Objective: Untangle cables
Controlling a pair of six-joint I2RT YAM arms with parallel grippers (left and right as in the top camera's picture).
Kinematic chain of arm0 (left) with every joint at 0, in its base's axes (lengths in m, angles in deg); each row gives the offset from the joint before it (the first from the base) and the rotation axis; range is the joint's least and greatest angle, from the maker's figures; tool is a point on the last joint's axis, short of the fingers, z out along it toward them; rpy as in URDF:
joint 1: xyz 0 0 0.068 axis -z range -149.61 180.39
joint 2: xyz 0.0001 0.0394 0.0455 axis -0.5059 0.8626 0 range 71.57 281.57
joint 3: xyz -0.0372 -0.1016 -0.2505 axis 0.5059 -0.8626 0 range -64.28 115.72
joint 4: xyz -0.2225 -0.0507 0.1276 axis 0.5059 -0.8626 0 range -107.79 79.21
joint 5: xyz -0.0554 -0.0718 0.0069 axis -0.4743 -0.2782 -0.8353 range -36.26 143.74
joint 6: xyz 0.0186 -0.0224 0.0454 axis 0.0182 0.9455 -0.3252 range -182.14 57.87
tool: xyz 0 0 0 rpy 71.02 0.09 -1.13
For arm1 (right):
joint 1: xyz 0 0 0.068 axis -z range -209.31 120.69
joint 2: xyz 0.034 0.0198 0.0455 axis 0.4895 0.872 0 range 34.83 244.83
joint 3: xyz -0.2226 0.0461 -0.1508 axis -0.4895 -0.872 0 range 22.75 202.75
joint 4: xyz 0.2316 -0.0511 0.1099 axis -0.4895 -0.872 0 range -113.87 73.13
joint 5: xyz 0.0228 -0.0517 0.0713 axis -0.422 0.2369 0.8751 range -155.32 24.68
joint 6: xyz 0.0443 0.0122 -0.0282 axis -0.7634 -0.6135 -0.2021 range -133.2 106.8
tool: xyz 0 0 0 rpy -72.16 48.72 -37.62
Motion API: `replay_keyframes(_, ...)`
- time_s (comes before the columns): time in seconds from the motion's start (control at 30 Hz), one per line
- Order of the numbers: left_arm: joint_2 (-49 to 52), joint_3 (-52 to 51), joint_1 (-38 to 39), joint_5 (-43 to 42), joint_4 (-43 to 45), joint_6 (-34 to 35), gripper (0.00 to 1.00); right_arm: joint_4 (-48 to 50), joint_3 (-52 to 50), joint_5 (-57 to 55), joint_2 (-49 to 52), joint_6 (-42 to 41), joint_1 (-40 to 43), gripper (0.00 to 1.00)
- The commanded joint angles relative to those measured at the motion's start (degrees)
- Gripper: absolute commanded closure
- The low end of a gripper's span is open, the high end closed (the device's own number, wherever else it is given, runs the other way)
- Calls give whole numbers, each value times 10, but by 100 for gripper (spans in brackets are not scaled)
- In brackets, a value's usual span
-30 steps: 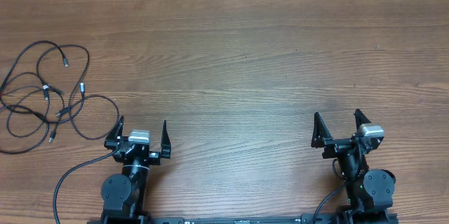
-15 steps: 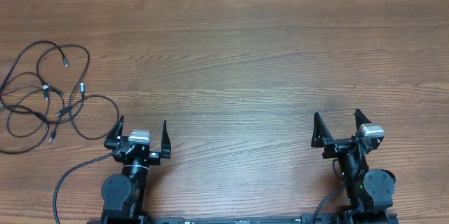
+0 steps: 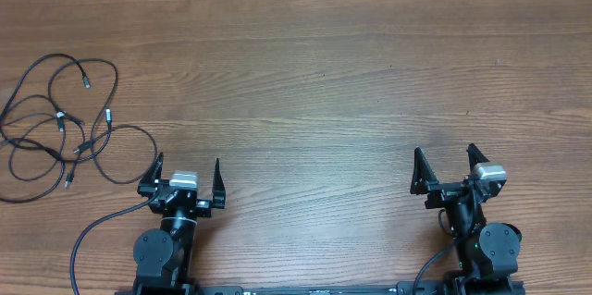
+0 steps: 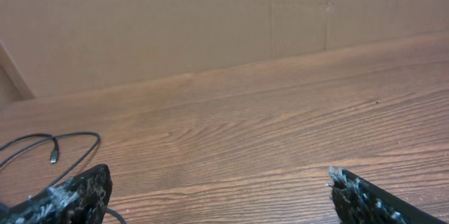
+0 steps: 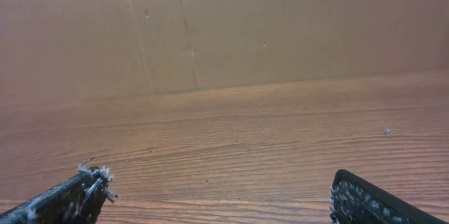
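Observation:
The cables (image 3: pixel 57 119) lie in a loose tangle of thin black loops with small grey plug ends at the far left of the wooden table (image 3: pixel 324 73). One loop and a plug (image 4: pixel 53 155) show at the left of the left wrist view. My left gripper (image 3: pixel 186 174) stands open near the front edge, to the right of the tangle and apart from it, nothing between its fingers. Far across at the front right, my right gripper (image 3: pixel 445 163) is open and empty too. In the right wrist view only bare wood lies between its fingertips (image 5: pixel 95 182).
A brown cardboard wall (image 4: pixel 210 20) rises behind the table's far edge. A thicker black wire (image 3: pixel 92 230) runs from the left gripper toward the front left.

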Motion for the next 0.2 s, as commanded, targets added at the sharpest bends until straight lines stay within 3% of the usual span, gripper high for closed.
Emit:
replay_keyframes(0.0, -6, -3, -4, 7, 1, -9, 0, 3, -6, -1, -5, -1, 1, 0)
replay_keyframes(0.17, -6, -3, -4, 7, 1, -9, 0, 3, -6, -1, -5, -1, 1, 0)
